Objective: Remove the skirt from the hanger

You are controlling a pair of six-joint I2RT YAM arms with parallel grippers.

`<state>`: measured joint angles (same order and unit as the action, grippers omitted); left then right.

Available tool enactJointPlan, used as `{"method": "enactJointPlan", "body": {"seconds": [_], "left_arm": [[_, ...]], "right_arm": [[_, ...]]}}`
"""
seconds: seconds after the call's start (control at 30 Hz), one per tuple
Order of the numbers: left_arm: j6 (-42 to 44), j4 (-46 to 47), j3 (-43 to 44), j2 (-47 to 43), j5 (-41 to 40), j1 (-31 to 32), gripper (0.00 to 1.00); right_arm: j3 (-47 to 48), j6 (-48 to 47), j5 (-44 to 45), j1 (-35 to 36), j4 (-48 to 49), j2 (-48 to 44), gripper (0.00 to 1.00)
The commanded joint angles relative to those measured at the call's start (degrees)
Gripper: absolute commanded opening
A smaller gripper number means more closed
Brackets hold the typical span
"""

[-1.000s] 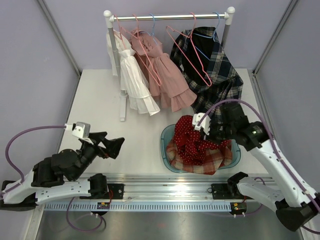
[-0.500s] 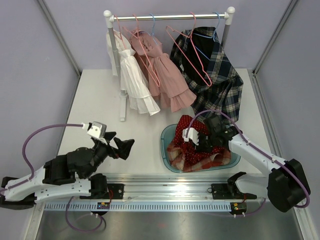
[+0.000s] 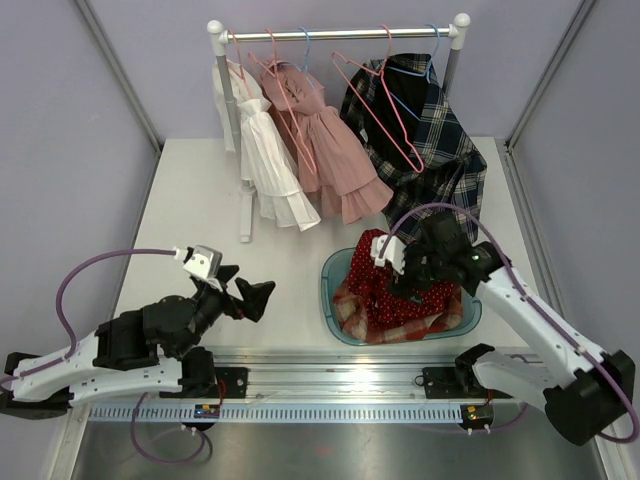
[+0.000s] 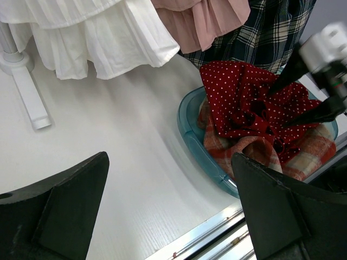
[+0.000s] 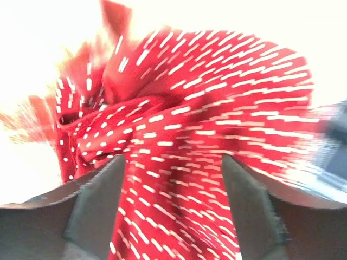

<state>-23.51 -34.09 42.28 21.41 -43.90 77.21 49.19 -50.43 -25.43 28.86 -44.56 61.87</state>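
From above, the red polka-dot skirt (image 3: 375,288) lies bunched in the teal basin (image 3: 328,285) on top of a checked cloth (image 3: 440,318), off any hanger. The right gripper (image 3: 402,278) hangs over it, fingers pointing down into the folds. On the rail (image 3: 340,34) behind hang a white dress (image 3: 265,160), a pink dress (image 3: 330,150), a dark tartan garment (image 3: 430,140) and a bare pink hanger (image 3: 385,110). The left gripper (image 3: 245,288) hovers over the table (image 3: 200,200), left of the basin and apart from it.

The left wrist view shows its own fingers spread wide, holding nothing, and the right gripper (image 4: 277,108) with its two tips apart above the red cloth.

The right wrist view is blurred, yet both fingers stand released, with polka-dot fabric (image 5: 190,97) between and beyond them; whether a fold touches a pad I cannot tell.

By my reading the drop is the step in hand. To finish well, the right arm should keep its jaws wide and rise straight up, so that no fold snags and trails over the rim, while the left arm keeps clear of the basin
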Motion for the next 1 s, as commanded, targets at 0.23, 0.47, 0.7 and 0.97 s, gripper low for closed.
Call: {"method": "enactJointPlan", "body": {"seconds": [0.23, 0.47, 0.7, 0.97], "left_arm": [[-0.13, 0.52, 3.5, 1.44, -5.39, -0.13, 0.99], [-0.76, -3.35, 9.66, 7.59, -14.89, -0.13, 0.99], [1.26, -6.18, 16.6, 14.98, -19.31, -6.51, 0.99], [6.55, 1.56, 19.07, 21.9, 15.74, -34.63, 0.99]], "right_arm": [[21.29, 27.63, 21.0, -2.39, 0.83, -8.6, 0.99], [20.42, 36.9, 31.56, -9.96, 7.64, -11.06, 1.0], [16.29, 40.94, 49.84, -12.6, 15.98, -13.44, 0.99], [10.49, 40.6, 63.39, -13.92, 24.95, -15.54, 0.99]]}}
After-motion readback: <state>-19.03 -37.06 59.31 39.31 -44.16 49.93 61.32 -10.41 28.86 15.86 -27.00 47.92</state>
